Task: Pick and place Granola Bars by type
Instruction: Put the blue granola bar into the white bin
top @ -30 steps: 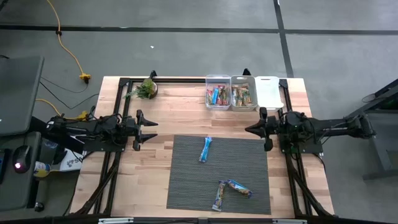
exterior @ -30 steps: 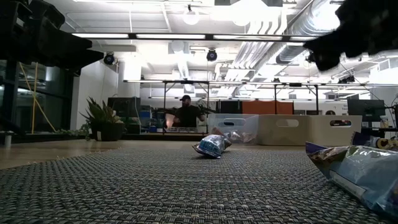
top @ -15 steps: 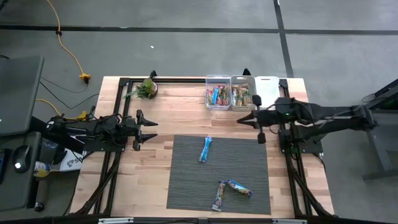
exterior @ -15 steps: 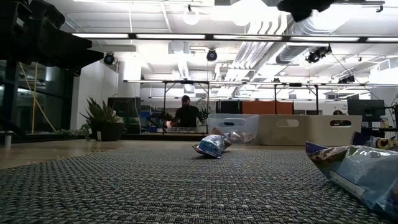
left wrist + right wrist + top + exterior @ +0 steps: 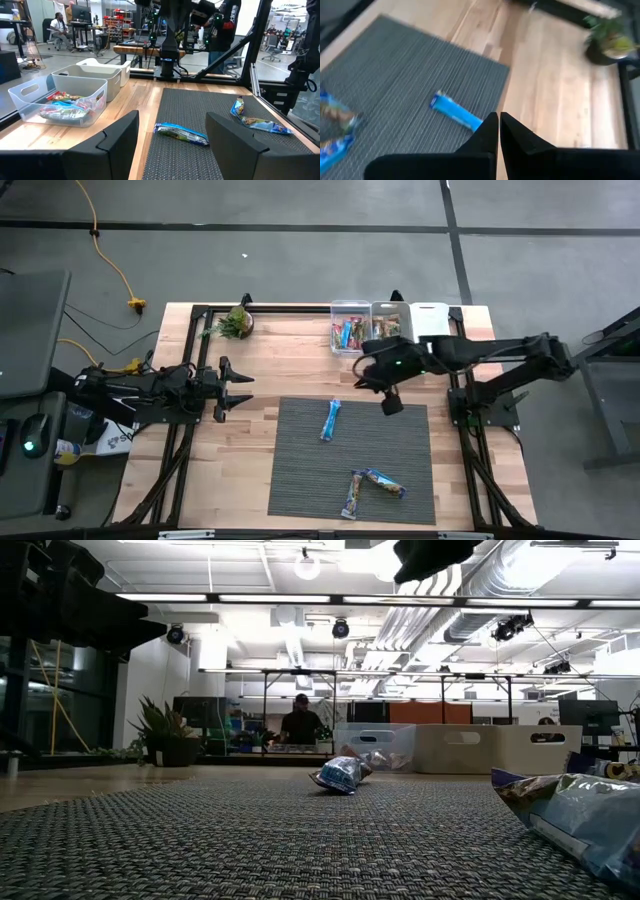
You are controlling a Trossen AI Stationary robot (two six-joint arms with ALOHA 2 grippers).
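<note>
One blue granola bar (image 5: 331, 420) lies flat on the far half of the grey mat; it also shows in the right wrist view (image 5: 456, 112) and the left wrist view (image 5: 181, 134). Two more bars (image 5: 350, 495) (image 5: 385, 483) lie together near the mat's near edge. Further bars fill one clear bin and one light-grey bin at the far edge. My right gripper (image 5: 362, 370) is shut and hangs in the air over the mat's far edge, to the right of the blue bar. My left gripper (image 5: 248, 390) waits open at the table's left.
A white bin (image 5: 432, 328) stands right of the other bins. A small potted plant (image 5: 236, 322) sits at the far left corner. The grey mat (image 5: 300, 470) covers the table's middle. A person (image 5: 300, 725) is in the room far behind the table.
My right arm has reached out from the table's right side toward the left. Its gripper now stands over the mat's far edge near the blue bar. The bars have not moved.
</note>
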